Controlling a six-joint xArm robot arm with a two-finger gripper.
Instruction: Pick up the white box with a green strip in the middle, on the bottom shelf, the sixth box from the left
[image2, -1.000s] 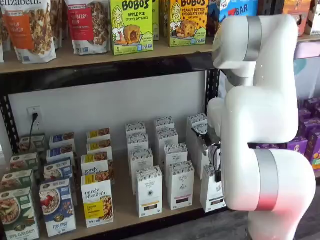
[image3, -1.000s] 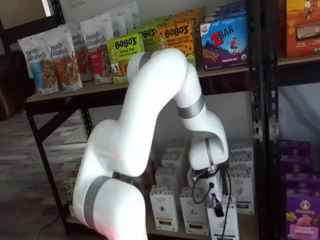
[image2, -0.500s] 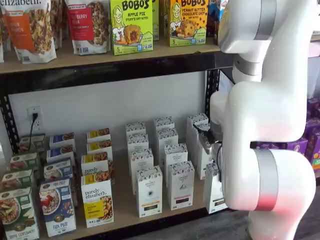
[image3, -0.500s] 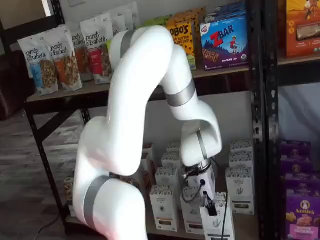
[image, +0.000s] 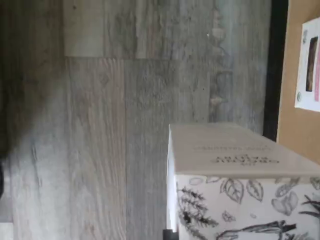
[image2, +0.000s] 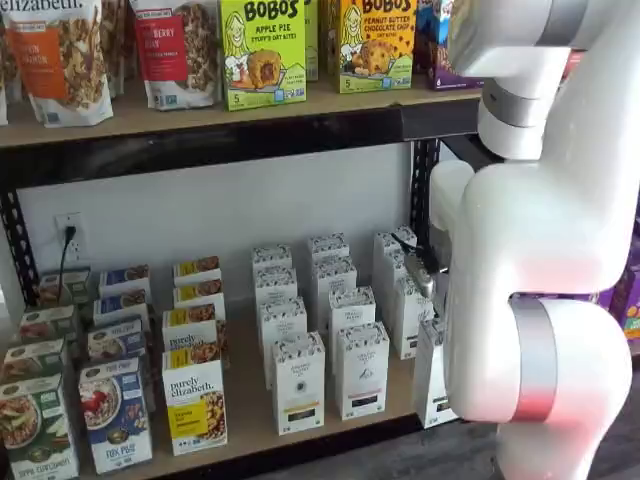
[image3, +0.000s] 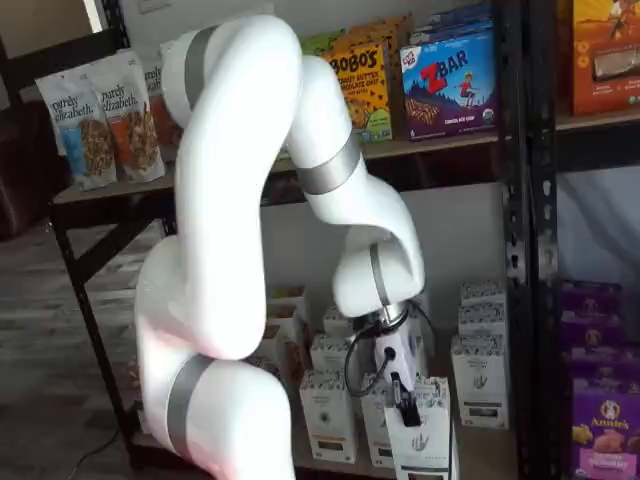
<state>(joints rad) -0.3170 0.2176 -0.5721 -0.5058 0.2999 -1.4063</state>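
My gripper (image3: 407, 411) is shut on the white box (image3: 422, 441), a tall narrow carton with a leaf-patterned top, one black finger down its front. The box is tilted and hangs at the front edge of the bottom shelf (image3: 492, 452), off its row. In a shelf view the white box (image2: 431, 376) shows only as a sliver behind my arm, past the shelf's front rail (image2: 330, 446). The wrist view shows the box's patterned top (image: 240, 205) close up, over grey floor, with the shelf rail (image: 276, 65) beside it.
Several like white boxes (image2: 298, 382) stand in rows on the tan board (image2: 250, 400). Cereal-picture boxes (image2: 115, 412) fill its left end. Purple boxes (image3: 605, 425) sit beyond a black upright (image3: 520, 200). My white arm (image2: 540, 250) blocks the shelf's right end.
The held box has come forward, out of its row toward the shelf's front edge, and tilted. My upper arm has swung up and away from the shelves.
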